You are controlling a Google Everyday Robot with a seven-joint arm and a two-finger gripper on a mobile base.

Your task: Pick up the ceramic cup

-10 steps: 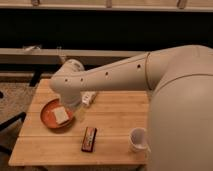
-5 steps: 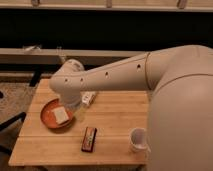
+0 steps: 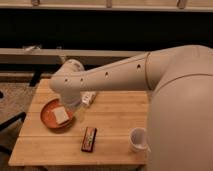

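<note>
The ceramic cup (image 3: 137, 139) is a small white mug standing upright near the front right edge of the wooden table (image 3: 115, 120), partly next to my arm's white body. My white arm (image 3: 115, 75) reaches left across the table. My gripper (image 3: 72, 102) hangs at the arm's end, over the back left of the table by the orange plate, far left of the cup. Its tips show faintly below the wrist.
An orange plate (image 3: 47, 114) with a pale square sponge (image 3: 61, 115) sits at the left. A white packet (image 3: 89, 98) lies behind the wrist. A dark snack bar (image 3: 89, 139) lies at the front centre. A dark bench runs behind the table.
</note>
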